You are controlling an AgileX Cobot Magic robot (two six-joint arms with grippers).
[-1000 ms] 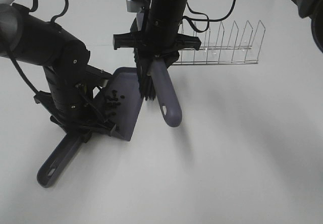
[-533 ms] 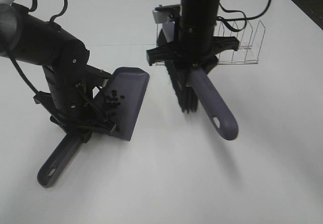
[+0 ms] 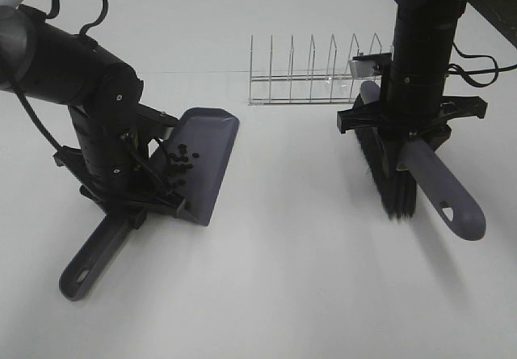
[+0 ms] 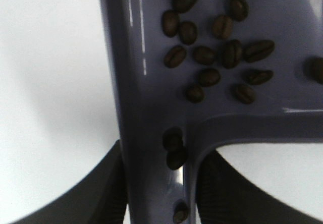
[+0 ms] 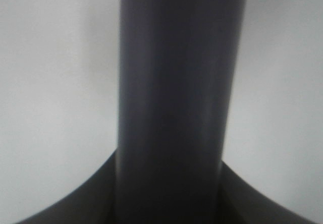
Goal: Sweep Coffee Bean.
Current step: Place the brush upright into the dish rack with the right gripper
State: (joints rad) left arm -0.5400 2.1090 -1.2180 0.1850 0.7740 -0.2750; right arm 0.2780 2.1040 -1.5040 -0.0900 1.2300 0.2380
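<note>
From the high camera we see the left claw (image 3: 129,207) clamped on the handle of a slate-purple plastic dustpan (image 3: 208,158) on the left half of the white worktop (image 3: 307,286). The small dark oval coffee beans (image 3: 182,162) lie in a loose cluster inside the pan, close to where the handle begins. Well apart from it, on the right, the right claw (image 3: 408,137) grips a hand brush with a slate-purple plastic handle and black bristles (image 3: 440,191). The bristles (image 3: 389,179) point down at the worktop, and we cannot tell whether they touch it. A wire rack (image 3: 311,80) stands behind, between the two arms

In the left wrist view the coffee beans (image 4: 212,52) are spread over the dustpan (image 4: 146,98) floor, and a few sit in the channel of the handle. The left claw (image 4: 161,193) has a dark finger pressed against each side of that handle

In the right wrist view the brush (image 5: 174,93) handle fills the middle, blurred, with the right claw (image 5: 169,196) closed on it from both sides and pale worktop (image 5: 50,82) behind
</note>
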